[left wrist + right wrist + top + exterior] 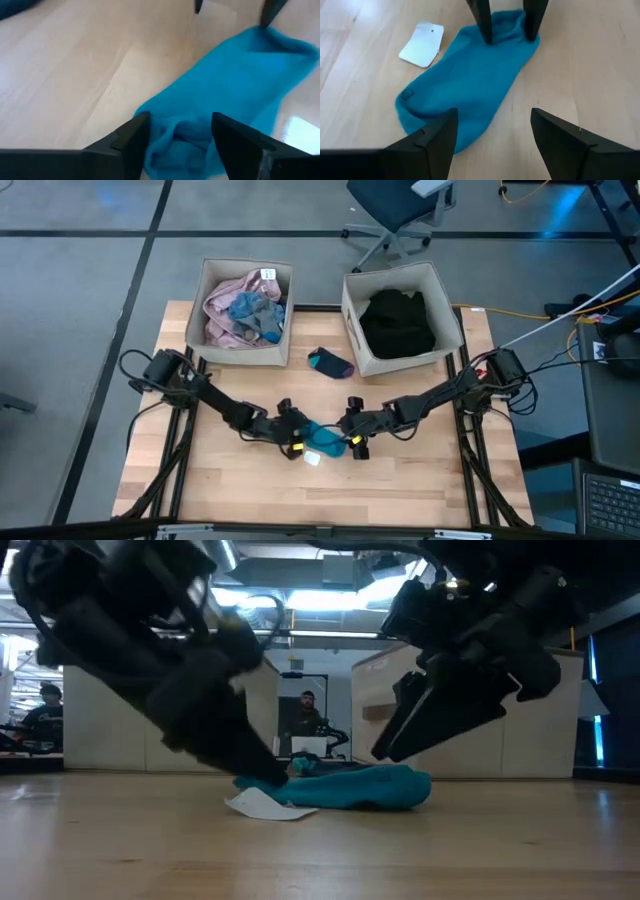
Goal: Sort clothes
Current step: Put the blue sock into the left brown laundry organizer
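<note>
1. High view: the small teal knitted sock [325, 439] is lying flat on the pale wooden table [240, 500], between the left gripper [292, 434] and the right gripper [352, 438]. Its long axis is running roughly left to right between them.
2. Low view: a small white paper tag [262, 805] is lying just beside the sock's end.
3. Left wrist view: the left fingers are standing apart, straddling one bunched end, apparently preparing a pinch.
4. Right wrist view: the right fingers are spread wide, hovering at the opposite end, not gripping.
</note>
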### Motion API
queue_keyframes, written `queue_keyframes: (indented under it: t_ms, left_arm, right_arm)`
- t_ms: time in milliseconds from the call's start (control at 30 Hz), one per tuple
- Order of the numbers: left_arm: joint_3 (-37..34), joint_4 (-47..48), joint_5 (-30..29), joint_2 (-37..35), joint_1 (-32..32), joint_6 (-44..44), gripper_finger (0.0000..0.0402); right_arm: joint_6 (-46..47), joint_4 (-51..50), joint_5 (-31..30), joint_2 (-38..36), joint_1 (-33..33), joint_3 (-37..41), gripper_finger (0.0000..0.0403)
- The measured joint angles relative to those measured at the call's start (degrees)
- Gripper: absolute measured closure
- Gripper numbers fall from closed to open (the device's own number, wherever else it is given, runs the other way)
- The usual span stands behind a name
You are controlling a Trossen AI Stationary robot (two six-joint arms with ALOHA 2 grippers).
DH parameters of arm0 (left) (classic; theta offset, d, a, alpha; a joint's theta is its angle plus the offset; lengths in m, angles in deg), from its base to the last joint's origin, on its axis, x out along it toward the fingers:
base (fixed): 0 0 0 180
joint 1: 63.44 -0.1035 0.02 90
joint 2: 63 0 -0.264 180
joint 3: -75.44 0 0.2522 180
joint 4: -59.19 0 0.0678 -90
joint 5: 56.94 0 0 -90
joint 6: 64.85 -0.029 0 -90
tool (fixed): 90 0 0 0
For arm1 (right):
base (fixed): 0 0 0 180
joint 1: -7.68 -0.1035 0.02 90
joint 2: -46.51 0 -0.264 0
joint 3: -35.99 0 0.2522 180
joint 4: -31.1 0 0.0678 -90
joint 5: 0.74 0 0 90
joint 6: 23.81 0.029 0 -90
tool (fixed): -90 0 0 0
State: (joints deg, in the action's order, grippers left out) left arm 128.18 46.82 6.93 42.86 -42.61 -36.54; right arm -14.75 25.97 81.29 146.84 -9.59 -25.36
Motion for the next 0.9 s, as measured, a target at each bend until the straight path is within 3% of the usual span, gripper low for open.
queue_keyframes:
  t_ms: [133,400,467,667,900]
  left_arm:
    - [1.5,2.5,0.9,2.0,-1.1,0.0,0.0234]
    - [1.5,5.2,3.5,1.5,-1.5,-5.1,0.0372]
    - [1.3,6.2,4.3,0.4,-1.4,-6.1,0.0390]
    - [1.0,15.6,5.4,-11.9,-1.4,-9.8,0.0375]
    - [1.0,24.4,-3.0,-31.3,-1.4,-19.2,0.0394]
  right_arm:
    - [-0.2,3.3,-2.7,0.0,0.0,1.0,0.0153]
    - [-1.8,3.5,-4.4,0.0,0.1,1.5,0.0153]
    - [-1.7,4.0,-7.0,0.0,0.1,1.5,0.0153]
    - [-1.3,5.0,-13.2,0.0,0.1,1.5,0.0153]
    - [-1.5,8.5,-18.0,0.0,2.1,1.5,0.0153]
